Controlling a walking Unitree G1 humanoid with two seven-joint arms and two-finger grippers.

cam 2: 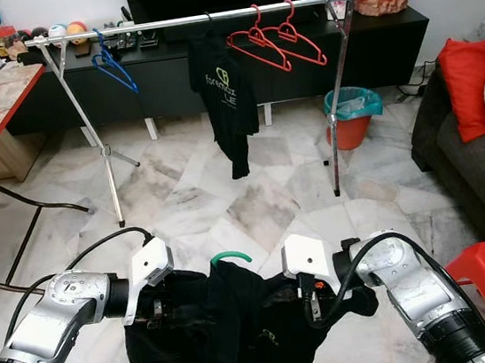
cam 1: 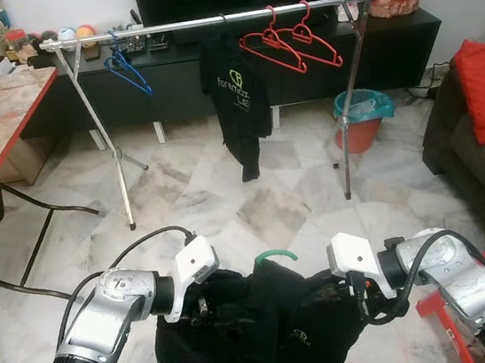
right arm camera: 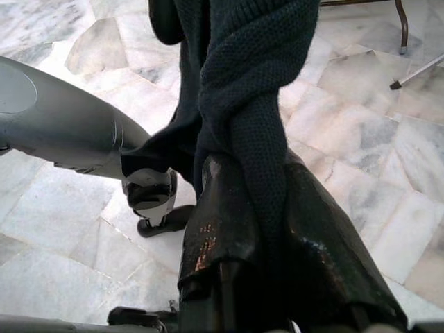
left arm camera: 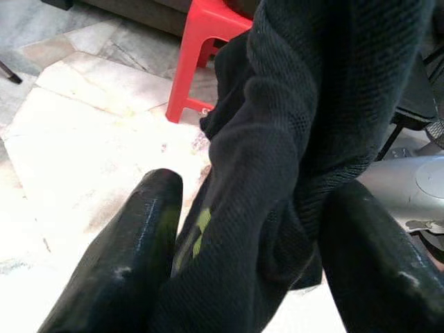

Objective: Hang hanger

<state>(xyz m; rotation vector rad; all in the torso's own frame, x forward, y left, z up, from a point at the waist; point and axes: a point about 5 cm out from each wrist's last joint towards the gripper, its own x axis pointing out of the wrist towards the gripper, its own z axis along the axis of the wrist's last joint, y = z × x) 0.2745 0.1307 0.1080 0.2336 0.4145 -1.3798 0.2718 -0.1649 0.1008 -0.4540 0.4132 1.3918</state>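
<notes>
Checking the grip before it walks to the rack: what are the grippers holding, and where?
A black shirt on a green hanger: left gripper and right gripper each pinch one side's fabric.

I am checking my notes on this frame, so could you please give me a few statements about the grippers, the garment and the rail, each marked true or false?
1. Both the left gripper and the right gripper hold the black shirt. True.
2. A green hook sticks up from that shirt. True.
3. The rail carries three red hangers. False: two red hangers and one blue hanger.
4. No garment hangs on the rail. False: a black hanging shirt is there.
</notes>
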